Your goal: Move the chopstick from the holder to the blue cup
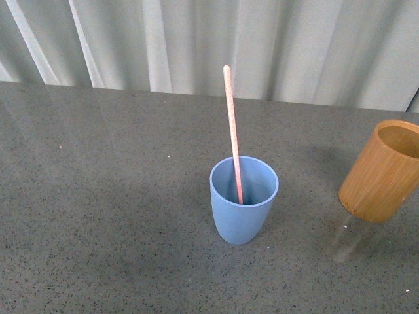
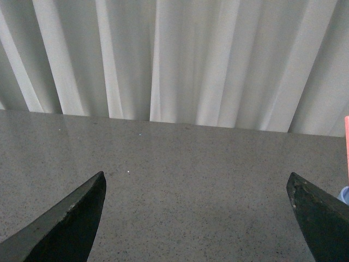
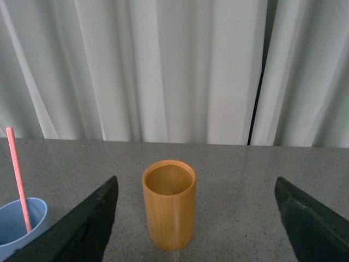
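Note:
The pink chopstick point(image 1: 232, 131) stands in the light-blue cup point(image 1: 243, 209) at the table's middle, leaning against its far rim. The orange-brown holder point(image 1: 383, 171) stands empty at the right edge of the front view. In the right wrist view the holder point(image 3: 169, 204) is ahead of my right gripper point(image 3: 196, 188), whose fingers are open and well apart from it; the blue cup point(image 3: 19, 224) with the chopstick point(image 3: 18, 177) shows at one side. My left gripper point(image 2: 196, 183) is open over bare table, with the chopstick's edge point(image 2: 347, 142) at the frame edge. Neither arm shows in the front view.
The grey speckled table point(image 1: 105, 196) stretches wide on the left. A pale pleated curtain point(image 1: 262, 39) hangs behind its far edge.

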Robot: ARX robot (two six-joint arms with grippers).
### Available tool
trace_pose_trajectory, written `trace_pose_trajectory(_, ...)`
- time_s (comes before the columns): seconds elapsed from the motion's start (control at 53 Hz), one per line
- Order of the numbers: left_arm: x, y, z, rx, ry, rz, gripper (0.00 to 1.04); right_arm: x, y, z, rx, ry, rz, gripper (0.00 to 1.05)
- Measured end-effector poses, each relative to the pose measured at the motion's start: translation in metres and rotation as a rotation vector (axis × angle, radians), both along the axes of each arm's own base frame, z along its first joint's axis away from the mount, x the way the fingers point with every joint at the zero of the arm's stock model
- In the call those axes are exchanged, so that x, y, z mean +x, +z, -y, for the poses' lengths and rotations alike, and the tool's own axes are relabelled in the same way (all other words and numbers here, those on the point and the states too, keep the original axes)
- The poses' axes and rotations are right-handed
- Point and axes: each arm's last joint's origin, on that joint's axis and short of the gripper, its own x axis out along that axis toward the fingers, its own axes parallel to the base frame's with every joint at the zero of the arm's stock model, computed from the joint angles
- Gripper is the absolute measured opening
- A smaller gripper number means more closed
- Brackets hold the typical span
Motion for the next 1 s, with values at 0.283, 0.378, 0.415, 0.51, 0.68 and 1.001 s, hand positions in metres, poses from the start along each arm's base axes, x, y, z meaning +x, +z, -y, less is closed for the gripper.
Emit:
trace_pose_trajectory(0.283,0.0000,0.0000,0.0000,0.000,0.000,0.000,0.98,0.0000,0.0000,0.0000,0.000,0.000,0.000,0.95)
trace_pose_trajectory(0.378,0.0000,0.0000,0.0000,0.000,0.000,0.000,0.98,0.0000,0.0000,0.0000,0.000,0.000,0.000,0.95)
trace_pose_trajectory(0.415,0.0000,0.0000,0.0000,0.000,0.000,0.000,0.98,0.0000,0.0000,0.0000,0.000,0.000,0.000,0.95)
trace_pose_trajectory(0.51,0.0000,0.0000,0.0000,0.000,0.000,0.000,0.98,0.0000,0.0000,0.0000,0.000,0.000,0.000,0.95)
trace_pose_trajectory(0.68,0.0000,0.0000,0.0000,0.000,0.000,0.000,0.98,0.0000,0.0000,0.0000,0.000,0.000,0.000,0.95)
trace_pose_trajectory(1.001,0.0000,0.0000,0.0000,0.000,0.000,0.000,0.98,0.0000,0.0000,0.0000,0.000,0.000,0.000,0.95)
